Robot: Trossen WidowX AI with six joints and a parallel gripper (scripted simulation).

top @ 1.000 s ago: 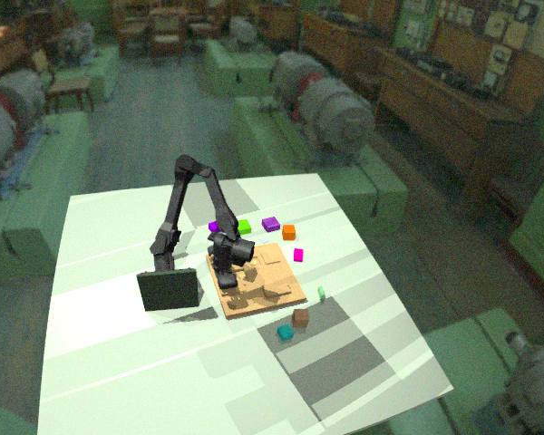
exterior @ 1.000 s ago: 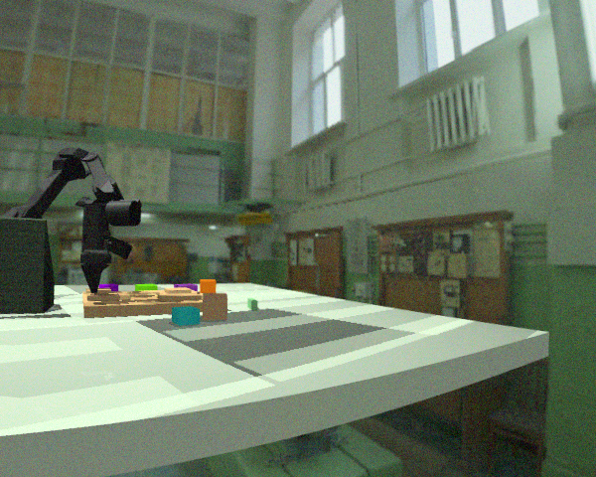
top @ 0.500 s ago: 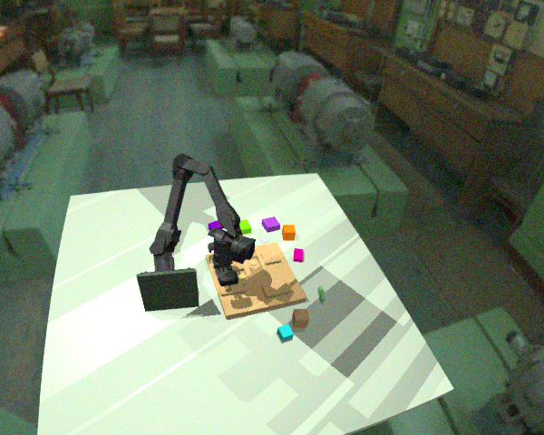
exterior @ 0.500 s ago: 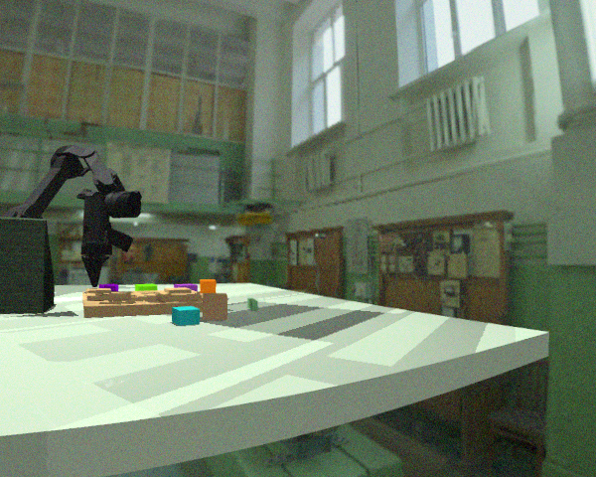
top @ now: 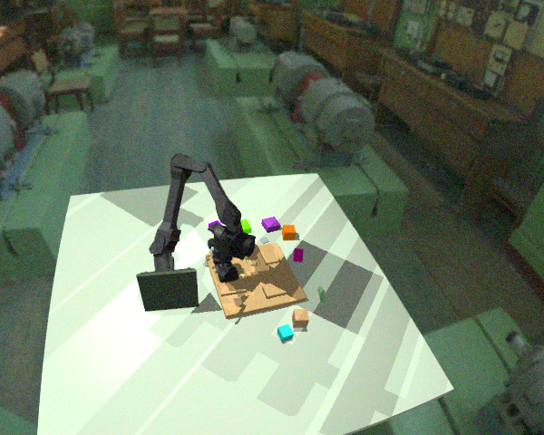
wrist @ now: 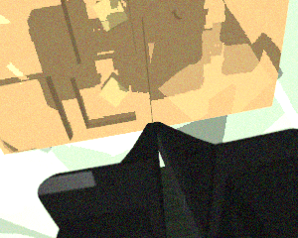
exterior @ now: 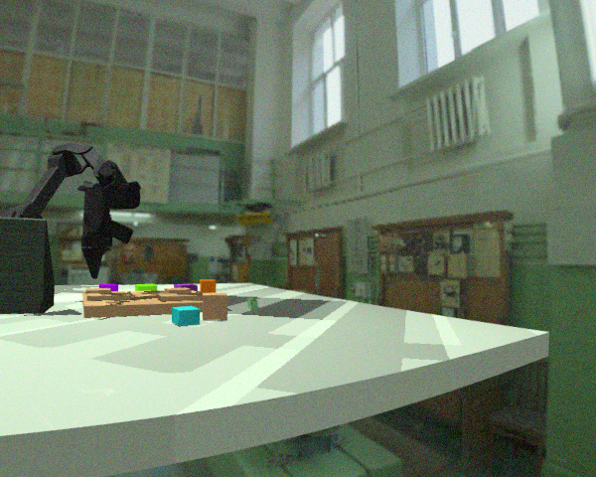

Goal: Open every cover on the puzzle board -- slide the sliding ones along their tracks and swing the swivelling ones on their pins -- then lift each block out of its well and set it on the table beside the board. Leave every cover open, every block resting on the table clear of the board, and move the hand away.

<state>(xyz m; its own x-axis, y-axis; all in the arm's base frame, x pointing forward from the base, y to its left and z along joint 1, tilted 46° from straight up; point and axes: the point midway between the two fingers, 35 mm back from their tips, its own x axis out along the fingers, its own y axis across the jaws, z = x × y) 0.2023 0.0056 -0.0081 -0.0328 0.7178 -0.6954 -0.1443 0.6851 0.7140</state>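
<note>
The wooden puzzle board (top: 291, 294) (exterior: 134, 309) (wrist: 104, 130) lies flat, partly shadowed. My gripper (top: 228, 279) (exterior: 93, 275) (wrist: 155, 125) is shut and empty, a little above the board's side nearest the base. In the wrist view a pale yellow piece (wrist: 113, 90) sits inside an L-shaped groove, with another (wrist: 108, 12) farther up; whether they are knobs or blocks is unclear. A raised square cover (top: 270, 253) shows at the far end and another (top: 274, 290) toward the near end. The arm and shadows hide part of the board, so I cannot tell every cover's position.
Around the board lie violet (top: 214, 225), lime (top: 246, 227), purple (top: 270, 224), orange (top: 288, 232), magenta (top: 297, 255), tan (top: 300, 317) and cyan (top: 285, 333) blocks, and a small green piece (top: 321, 294). The dark base box (top: 169, 291) stands left of the board.
</note>
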